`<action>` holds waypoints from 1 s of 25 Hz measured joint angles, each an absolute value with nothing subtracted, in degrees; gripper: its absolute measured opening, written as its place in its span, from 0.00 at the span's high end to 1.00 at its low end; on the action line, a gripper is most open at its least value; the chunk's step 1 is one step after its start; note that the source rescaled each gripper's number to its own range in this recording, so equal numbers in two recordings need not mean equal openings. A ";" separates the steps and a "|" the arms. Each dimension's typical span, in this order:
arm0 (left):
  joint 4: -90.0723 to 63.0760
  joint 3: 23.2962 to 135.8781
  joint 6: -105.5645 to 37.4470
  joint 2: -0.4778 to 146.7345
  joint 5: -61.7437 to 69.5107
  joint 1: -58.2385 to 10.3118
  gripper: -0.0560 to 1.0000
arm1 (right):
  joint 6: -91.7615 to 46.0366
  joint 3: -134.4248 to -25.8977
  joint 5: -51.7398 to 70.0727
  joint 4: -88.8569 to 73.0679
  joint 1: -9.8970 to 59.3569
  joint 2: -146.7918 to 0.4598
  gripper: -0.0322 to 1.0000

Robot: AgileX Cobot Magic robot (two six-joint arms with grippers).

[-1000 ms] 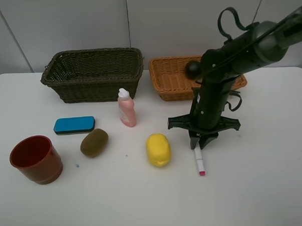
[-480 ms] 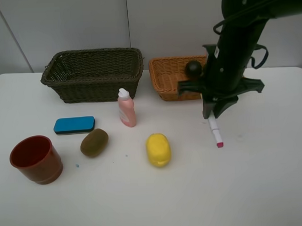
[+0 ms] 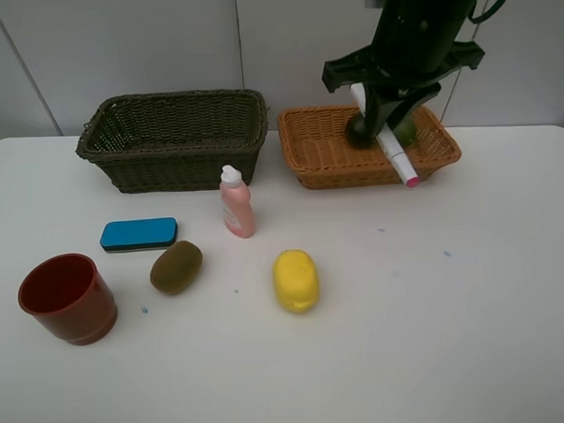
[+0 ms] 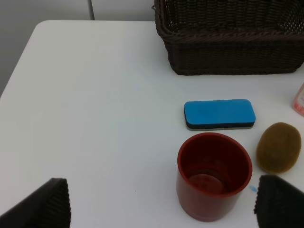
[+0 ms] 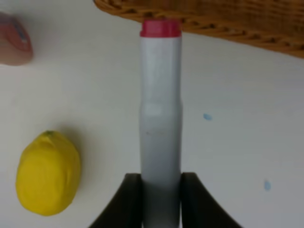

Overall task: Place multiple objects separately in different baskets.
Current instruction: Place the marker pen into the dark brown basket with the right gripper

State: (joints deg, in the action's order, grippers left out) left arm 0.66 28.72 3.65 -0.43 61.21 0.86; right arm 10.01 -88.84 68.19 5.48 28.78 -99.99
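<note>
Nearest on the white table [image 3: 475,334] sit the red-brown cup [image 3: 67,299], lemon [image 3: 295,279] and kiwi [image 3: 176,266], then the blue eraser [image 3: 139,234] and pink bottle [image 3: 236,203]. The left gripper [image 4: 161,204] is spread wide (nothing between its jaws). Farthest, beside the dark basket [image 3: 186,164], the right gripper [image 5: 160,194] clamps the white pen [image 3: 397,155], tilted, pink tip at the orange-tan basket [image 3: 336,172]'s front rim.

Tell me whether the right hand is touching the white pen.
Touching. In the right wrist view the right hand has a finger pressed on each side of the white pen, no gap.
</note>
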 joint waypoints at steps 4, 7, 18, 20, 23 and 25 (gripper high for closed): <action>0.66 28.72 3.65 -0.43 61.21 0.86 0.00 | 3.99 -90.14 66.01 2.62 28.78 -99.99 0.97; 0.66 28.72 3.65 -0.43 61.21 0.86 0.00 | 0.41 -90.13 62.97 0.60 28.78 -100.04 0.97; 0.66 28.72 3.65 -0.43 61.21 0.86 0.00 | -12.32 -90.15 45.93 -6.97 30.80 -100.84 0.97; 0.66 28.72 3.65 -0.43 61.21 0.86 0.00 | -12.76 -90.27 43.12 -7.12 31.81 -102.29 0.97; 0.66 28.72 3.65 -0.43 61.21 0.86 0.00 | -13.41 -91.87 40.51 -7.07 33.33 -105.62 0.97; 0.66 28.72 3.65 -0.43 61.21 0.86 0.00 | -14.89 -94.40 39.38 -7.07 34.26 -108.19 0.97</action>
State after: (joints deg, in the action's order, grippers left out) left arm 0.66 28.72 3.65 -0.43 61.21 0.86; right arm -14.89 -94.40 39.38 -7.07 34.26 -108.19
